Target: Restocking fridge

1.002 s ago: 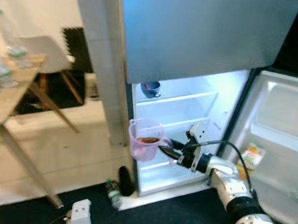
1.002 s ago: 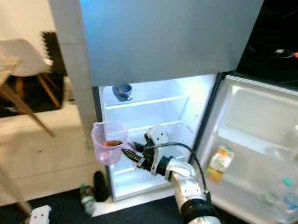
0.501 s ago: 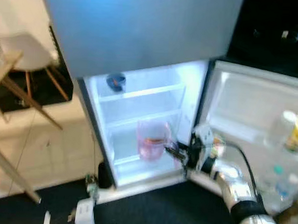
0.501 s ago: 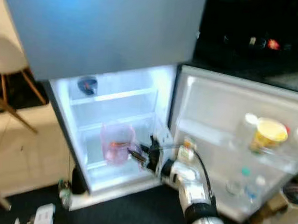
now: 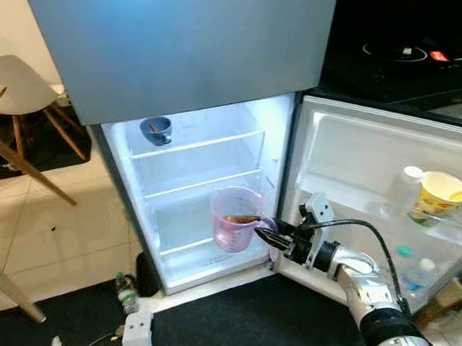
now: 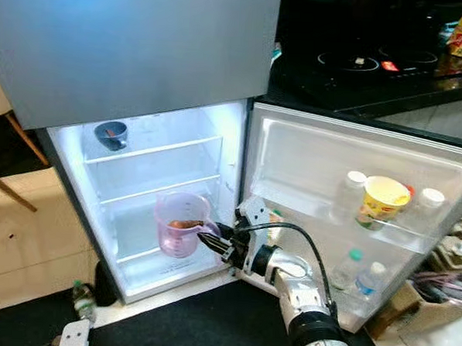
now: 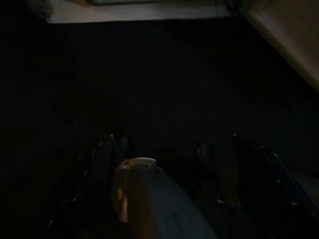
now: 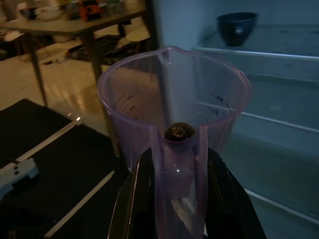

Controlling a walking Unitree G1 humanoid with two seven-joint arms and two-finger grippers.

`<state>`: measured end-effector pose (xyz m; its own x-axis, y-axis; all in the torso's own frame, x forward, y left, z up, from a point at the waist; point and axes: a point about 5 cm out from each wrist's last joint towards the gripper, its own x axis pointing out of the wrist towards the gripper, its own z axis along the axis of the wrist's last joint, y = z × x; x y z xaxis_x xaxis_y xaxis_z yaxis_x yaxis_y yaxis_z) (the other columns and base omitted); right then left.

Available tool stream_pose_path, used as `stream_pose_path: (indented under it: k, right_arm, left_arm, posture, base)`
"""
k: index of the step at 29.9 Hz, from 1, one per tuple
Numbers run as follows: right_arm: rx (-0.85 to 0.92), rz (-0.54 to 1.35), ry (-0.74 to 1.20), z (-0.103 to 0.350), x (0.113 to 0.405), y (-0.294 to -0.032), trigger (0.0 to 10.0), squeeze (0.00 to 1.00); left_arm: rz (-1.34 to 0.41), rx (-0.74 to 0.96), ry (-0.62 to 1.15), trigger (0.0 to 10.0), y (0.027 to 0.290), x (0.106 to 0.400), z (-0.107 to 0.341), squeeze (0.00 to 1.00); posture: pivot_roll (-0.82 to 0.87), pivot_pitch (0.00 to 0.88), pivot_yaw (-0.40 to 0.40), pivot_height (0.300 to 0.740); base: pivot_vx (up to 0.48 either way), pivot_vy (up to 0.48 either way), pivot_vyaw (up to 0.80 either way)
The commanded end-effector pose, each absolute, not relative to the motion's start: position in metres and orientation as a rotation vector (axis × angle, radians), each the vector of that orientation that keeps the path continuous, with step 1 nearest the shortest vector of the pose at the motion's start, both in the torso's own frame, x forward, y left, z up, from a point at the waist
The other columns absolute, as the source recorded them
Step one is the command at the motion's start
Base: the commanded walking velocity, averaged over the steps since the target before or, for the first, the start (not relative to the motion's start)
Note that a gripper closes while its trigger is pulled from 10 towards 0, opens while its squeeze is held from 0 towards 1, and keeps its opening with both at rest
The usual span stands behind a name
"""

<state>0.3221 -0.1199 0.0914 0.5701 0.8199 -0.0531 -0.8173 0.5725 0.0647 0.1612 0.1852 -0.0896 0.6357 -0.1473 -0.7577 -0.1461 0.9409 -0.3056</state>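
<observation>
Measuring jug [image 5: 237, 218], translucent lilac plastic with something brown inside, hangs by its handle in the right gripper [image 5: 268, 235], clamped tight, before the open fridge [image 5: 207, 187]'s lit lower shelf. Dark mat [image 5: 270, 322] below; pale tiles beside.

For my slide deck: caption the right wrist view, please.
Right gripper clamps the handle of a purple measuring jug before the open fridge.

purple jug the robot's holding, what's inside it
The purple jug, gripped at its handle by the right tool, holds something brownish-orange low down. The tinted wall blurs it, so what it is cannot be told.
</observation>
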Motion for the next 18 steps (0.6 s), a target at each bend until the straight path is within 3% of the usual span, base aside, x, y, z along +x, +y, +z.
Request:
stream_pose_path:
  k: [1,18]
  right_arm:
    - [0.030,0.980,0.065,0.0932,0.3213,-0.1153,10.0,0.00]
    - [0.040,0.987,0.074,0.0917,0.3198,-0.1131,10.0,0.00]
  left_arm:
    - [0.009,-0.346,0.901,10.0,0.1878,0.1567,-0.0913,0.00]
    - [-0.008,-0.318,0.941,10.0,0.1859,0.1487,-0.0950,0.00]
  posture:
    - [-0.03,0.010,0.023,0.740]
    - [-0.02,0.019,0.022,0.740]
  base:
    - [0.000,0.000,0.79]
    - [0.000,0.000,0.79]
